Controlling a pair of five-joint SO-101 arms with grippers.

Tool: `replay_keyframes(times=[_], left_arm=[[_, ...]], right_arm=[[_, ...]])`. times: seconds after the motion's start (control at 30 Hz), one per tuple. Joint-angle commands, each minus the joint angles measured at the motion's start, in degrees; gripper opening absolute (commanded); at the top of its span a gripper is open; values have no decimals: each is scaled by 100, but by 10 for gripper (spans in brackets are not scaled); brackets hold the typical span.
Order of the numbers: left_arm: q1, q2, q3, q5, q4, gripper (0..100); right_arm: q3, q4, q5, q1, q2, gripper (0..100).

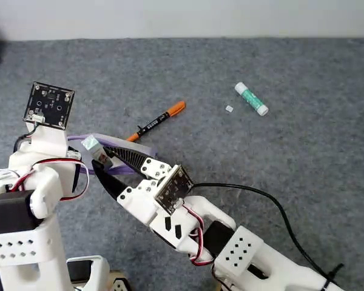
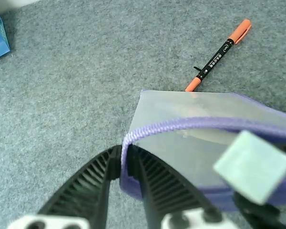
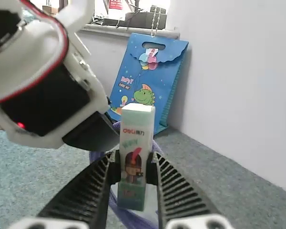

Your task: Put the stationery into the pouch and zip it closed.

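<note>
Right jaws are clamped on the eraser (image 3: pixel 132 143), standing upright, pouch (image 2: pixel 181 143) zip edge right beneath them (left jaws pinch its corner).

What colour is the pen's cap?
The pen's cap is orange, clearest in the left wrist view.

The left gripper (image 2: pixel 125 155) points down at the table, its fingers pinched on the pouch (image 2: pixel 181 138) at its corner edge. The right arm (image 1: pixel 230 242) extends across from the lower right of the high view, and the right gripper (image 3: pixel 133 156) clamps an upright eraser (image 3: pixel 136 129).
</note>
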Motion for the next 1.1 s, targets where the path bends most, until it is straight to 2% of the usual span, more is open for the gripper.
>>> replay_keyframes(times=[0.0, 0.13, 0.27, 0.33, 0.7, 0.8, 0.9, 1.07], left_arm=[[18, 53, 136, 53, -26, 12], [18, 53, 136, 53, -35, 12], [18, 53, 136, 53, -35, 12], [18, 53, 136, 53, -35, 12], [35, 62, 136, 53, -26, 12], [26, 62, 136, 53, -9, 12], [35, 62, 136, 53, -9, 12], [53, 97, 136, 53, -26, 12]], right_arm=[[-352, -154, 53, 136, 57, 9], [-378, 171, 308, 180, 180, 21], [-431, 418, 519, 198, 145, 153], [-677, 884, 475, 198, 48, 212], [-2092, 3257, 229, 286, -840, 220], [-2470, 3881, -79, 699, -1095, 220], [-2936, 4637, -396, 1429, -1121, 220], [-3578, 5446, -633, 2624, -462, 220]])
